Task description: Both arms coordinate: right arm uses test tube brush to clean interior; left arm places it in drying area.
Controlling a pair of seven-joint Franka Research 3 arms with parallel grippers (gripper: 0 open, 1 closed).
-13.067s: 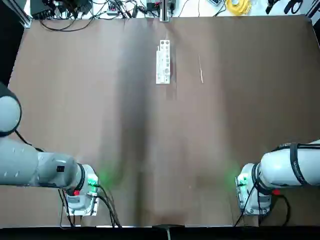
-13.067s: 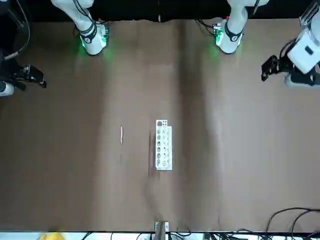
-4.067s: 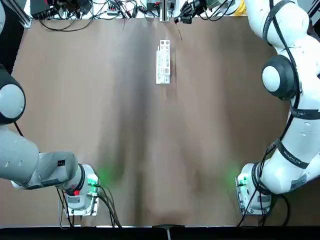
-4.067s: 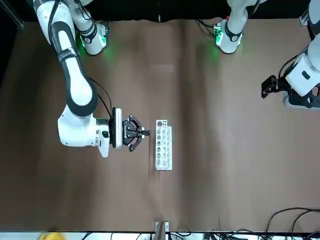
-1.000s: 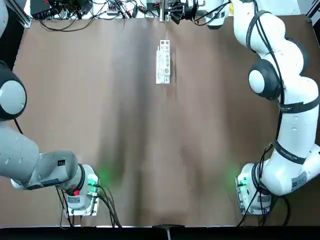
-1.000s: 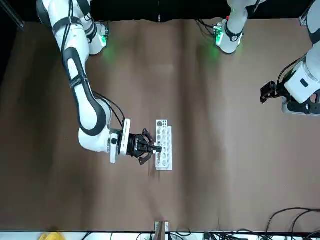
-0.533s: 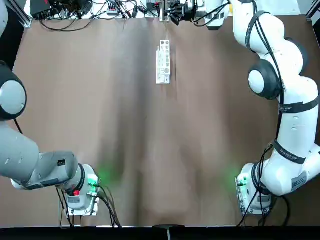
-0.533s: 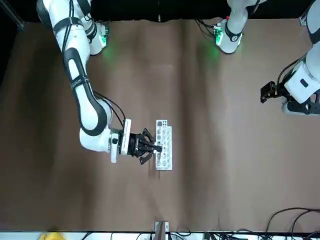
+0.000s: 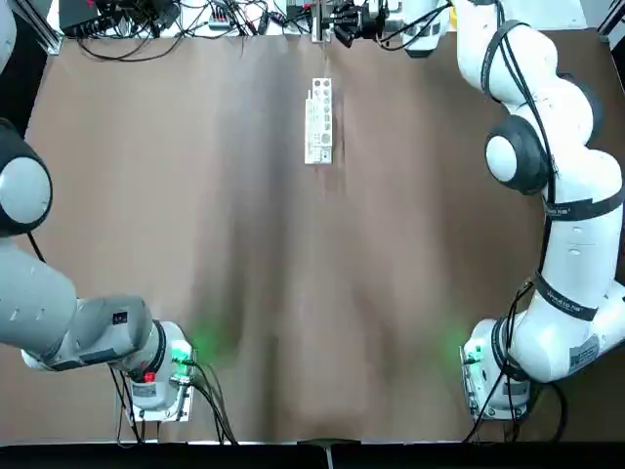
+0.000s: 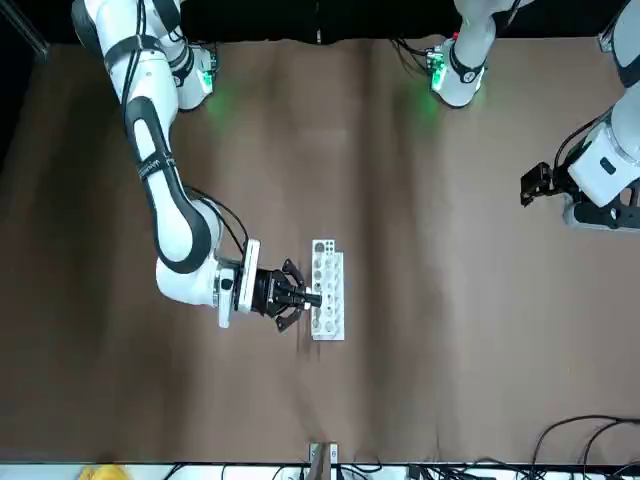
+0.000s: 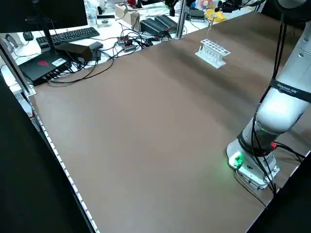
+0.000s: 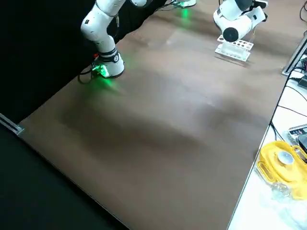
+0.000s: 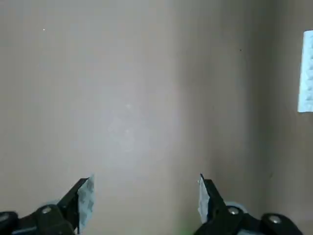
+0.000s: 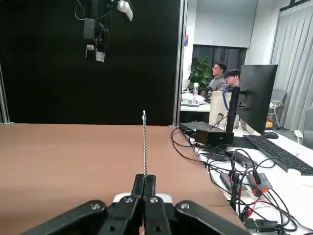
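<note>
- The right gripper [image 10: 300, 294] pinches the test tube brush [image 14: 144, 144], hovering at the drying area [image 10: 327, 289] near the table [image 9: 293, 244]'s far edge.
- Wide bare tabletop lies all around the rack.
- The left gripper [image 13: 144, 200], fingers spread, is parked at the table's left edge.
- Since a second ago, the right gripper has barely shifted.

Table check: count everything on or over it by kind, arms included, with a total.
Robot arms: 2, the right arm and the left arm
White rack: 1
Test tube brush, clamped in the right gripper: 1
Total: 4
</note>
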